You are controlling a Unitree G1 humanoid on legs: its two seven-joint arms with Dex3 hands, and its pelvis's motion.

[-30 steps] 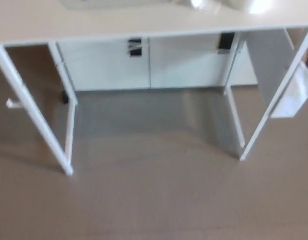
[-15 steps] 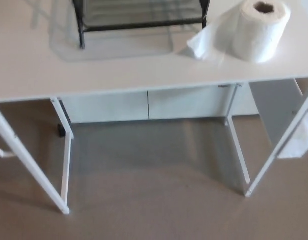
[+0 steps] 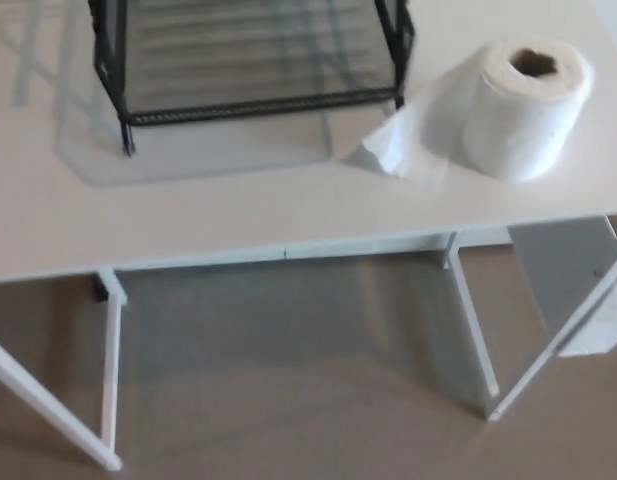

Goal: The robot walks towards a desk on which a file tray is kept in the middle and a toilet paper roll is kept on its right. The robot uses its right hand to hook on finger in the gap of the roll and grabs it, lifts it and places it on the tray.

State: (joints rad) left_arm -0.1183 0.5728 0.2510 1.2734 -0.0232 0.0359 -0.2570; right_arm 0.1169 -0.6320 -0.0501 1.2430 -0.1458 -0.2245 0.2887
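Note:
A white toilet paper roll stands upright on the white desk, at the right, with its dark core hole facing up. A loose sheet trails from the roll to the left and lies on the desk. A black wire file tray sits at the desk's middle back, cut off by the top edge of the picture. It holds nothing that I can see. Neither of my hands shows in the head view.
The desk's front edge runs across the middle of the picture. Below it stand white desk legs on a beige floor. A white panel hangs under the desk's right end.
The whole picture has shifted as the camera moved nearer and higher over the desk. More of the tray and the full roll now show. The things themselves have not moved.

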